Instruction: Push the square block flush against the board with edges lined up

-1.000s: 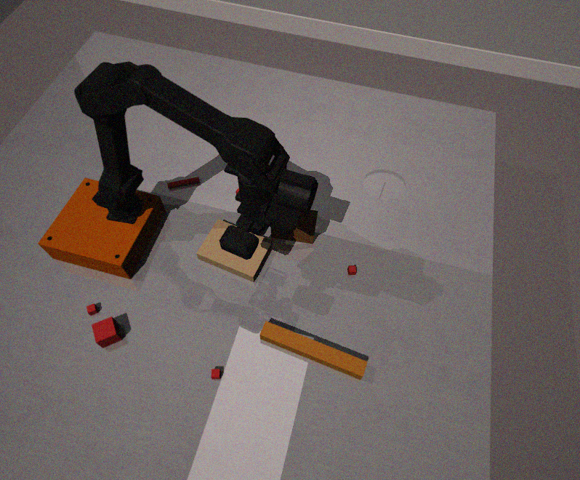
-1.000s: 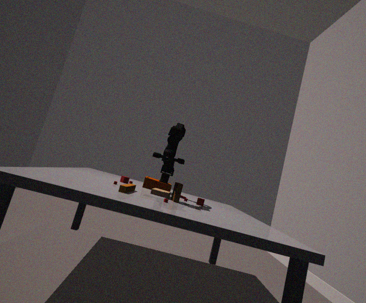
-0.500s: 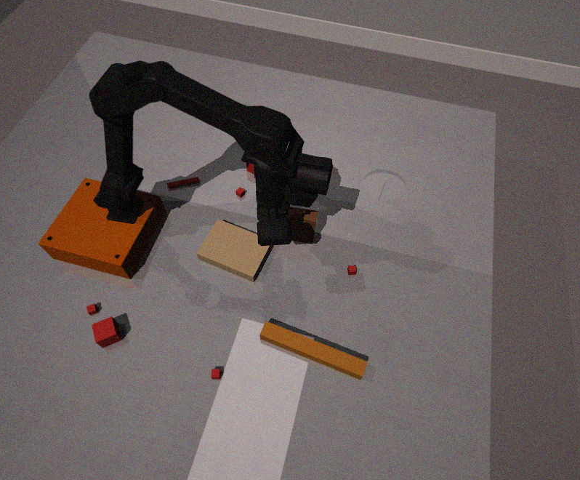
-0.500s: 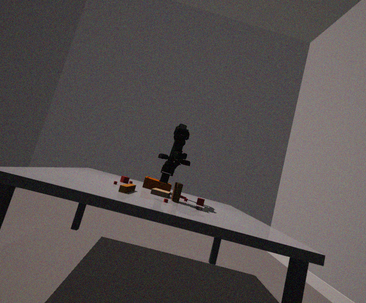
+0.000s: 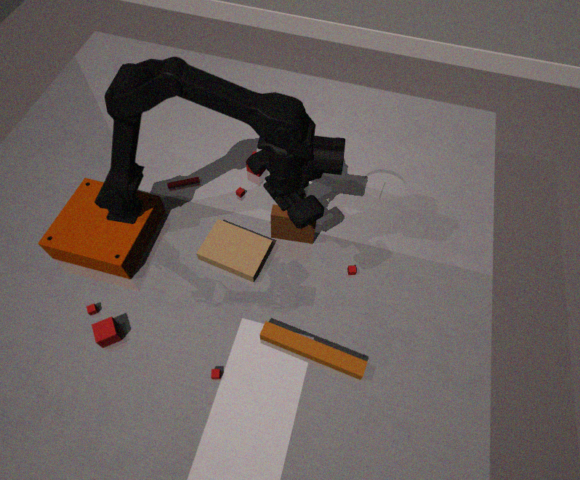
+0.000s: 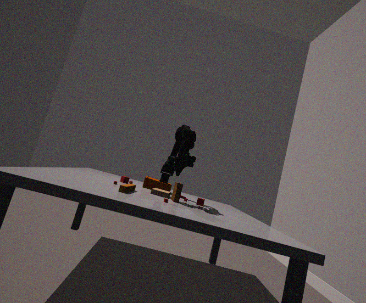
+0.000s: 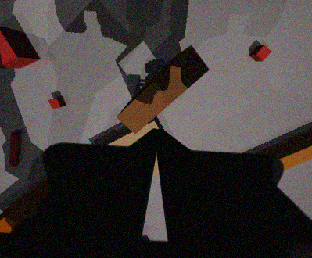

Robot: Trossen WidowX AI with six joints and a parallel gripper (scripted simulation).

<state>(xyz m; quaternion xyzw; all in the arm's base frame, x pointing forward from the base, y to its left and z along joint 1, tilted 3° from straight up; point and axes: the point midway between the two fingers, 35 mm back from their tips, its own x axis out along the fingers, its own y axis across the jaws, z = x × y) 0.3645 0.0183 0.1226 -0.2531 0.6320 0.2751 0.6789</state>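
Observation:
A pale tan, flat, nearly square block [image 5: 236, 249] [image 6: 159, 192] [image 7: 134, 136] lies in front of the robot's base. A long orange bar [image 5: 311, 348] [image 6: 126, 188] [image 7: 308, 152], which looks like the board, lies well apart from it toward the front. A brown block [image 5: 293, 233] [image 6: 177, 192] [image 7: 136, 120] stands upright by the pale block's back right corner; whether they touch I cannot tell. My gripper [image 6: 177, 174] [image 7: 157, 134] is shut and empty, raised above the blocks. In the top view its fingertips are hidden behind the hand, which covers part of the brown block.
The orange robot base [image 5: 92, 224] is at the left. A white strip [image 5: 252, 405] runs from the orange bar's left end to the front. Several red cubes [image 5: 106, 332] [image 5: 352, 270] [image 7: 261, 53] are scattered around. A dark red bar [image 5: 183, 182] lies to the right of the base's back right corner.

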